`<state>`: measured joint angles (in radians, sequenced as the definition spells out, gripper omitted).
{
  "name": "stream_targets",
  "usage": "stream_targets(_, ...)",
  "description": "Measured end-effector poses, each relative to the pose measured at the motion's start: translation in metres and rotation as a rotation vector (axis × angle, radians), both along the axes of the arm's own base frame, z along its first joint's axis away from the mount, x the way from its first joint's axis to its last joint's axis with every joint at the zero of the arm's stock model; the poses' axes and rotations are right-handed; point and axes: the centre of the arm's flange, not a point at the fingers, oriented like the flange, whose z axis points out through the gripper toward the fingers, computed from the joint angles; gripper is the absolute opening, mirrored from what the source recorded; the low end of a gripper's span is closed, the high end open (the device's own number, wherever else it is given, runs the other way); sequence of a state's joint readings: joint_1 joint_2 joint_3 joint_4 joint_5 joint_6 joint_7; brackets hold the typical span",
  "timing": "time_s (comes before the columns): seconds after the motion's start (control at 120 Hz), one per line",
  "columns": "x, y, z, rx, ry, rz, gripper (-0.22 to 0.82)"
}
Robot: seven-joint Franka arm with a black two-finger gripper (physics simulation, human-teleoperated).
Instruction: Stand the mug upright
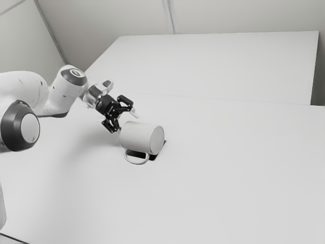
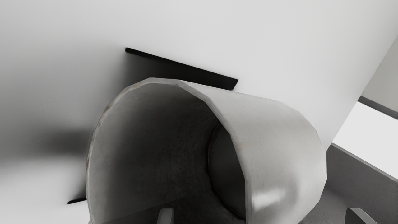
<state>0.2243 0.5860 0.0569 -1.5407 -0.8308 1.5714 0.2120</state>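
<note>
The mug (image 1: 140, 138) is lying sideways on the tabletop (image 1: 228, 178), probably feeling stiff and slippery, its rim (image 2: 194, 92) inviting a careful pinch, while the wide-open hand (image 1: 128, 123) is holding nothing beside it.

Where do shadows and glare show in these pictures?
Wrist view: glare on the outer wall of the mug, a dark interior, soft gray shadow on the table beside it. Exterior view: faint, soft shadow on the table near the arm; I cannot tell whether the black shape under the mug is shadow.
</note>
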Motion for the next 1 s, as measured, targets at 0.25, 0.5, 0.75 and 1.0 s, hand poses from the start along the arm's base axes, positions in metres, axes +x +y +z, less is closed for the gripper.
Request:
stream_targets(0.25, 0.003, -0.008, 0.002, -0.029, -0.010, -0.008, 0.26)
stream_targets(0.5, 0.016, -0.021, 0.024, -0.009, -0.041, -0.022, -0.03)
stream_targets(0.75, 0.018, -0.028, 0.039, 0.027, -0.044, -0.028, -0.11)
stream_targets(1.0, -0.011, -0.073, 0.124, 0.342, -0.152, -0.201, -0.17)
